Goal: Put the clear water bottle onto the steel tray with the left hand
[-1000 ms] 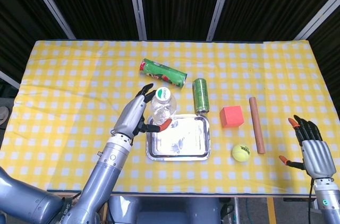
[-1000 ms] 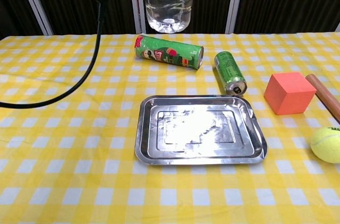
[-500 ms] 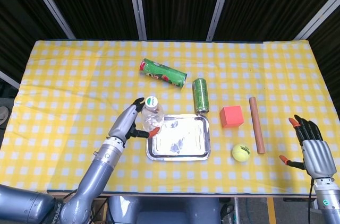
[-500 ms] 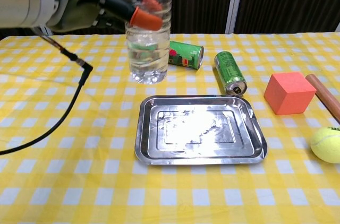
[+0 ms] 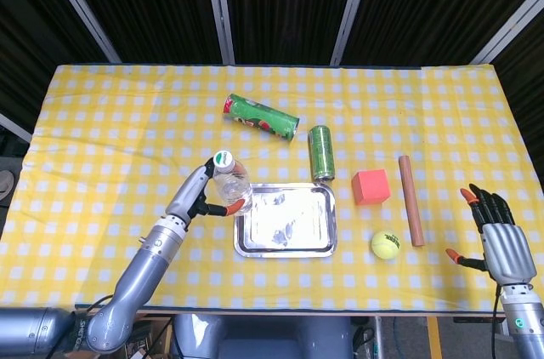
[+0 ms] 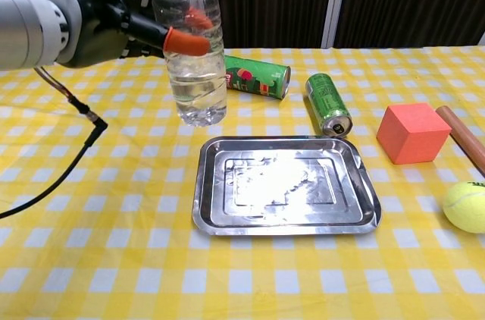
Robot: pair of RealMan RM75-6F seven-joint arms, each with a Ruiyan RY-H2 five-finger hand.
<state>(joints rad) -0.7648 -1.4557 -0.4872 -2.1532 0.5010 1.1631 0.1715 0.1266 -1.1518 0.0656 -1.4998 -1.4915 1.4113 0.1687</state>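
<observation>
My left hand [image 5: 197,193] [image 6: 106,20] grips the clear water bottle [image 5: 229,182] [image 6: 191,47] around its middle and holds it upright in the air. The bottle hangs just left of and behind the steel tray's [image 5: 323,240] [image 6: 220,218] left rim, a little above the cloth. The tray holds nothing. My right hand [image 5: 500,238] rests at the table's near right edge with its fingers spread and nothing in them; the chest view does not show it.
A green tube can [image 5: 261,116] [image 6: 256,76] and a green drink can [image 5: 320,151] [image 6: 327,103] lie behind the tray. To its right are an orange cube [image 5: 371,186] [image 6: 412,133], a wooden rod [image 5: 410,199] [image 6: 462,137] and a tennis ball [image 5: 385,245] [image 6: 465,206].
My left hand has brought the bottle down and to the left, from high over the tray's back left corner to low beside its left rim. The right hand has stayed still.
</observation>
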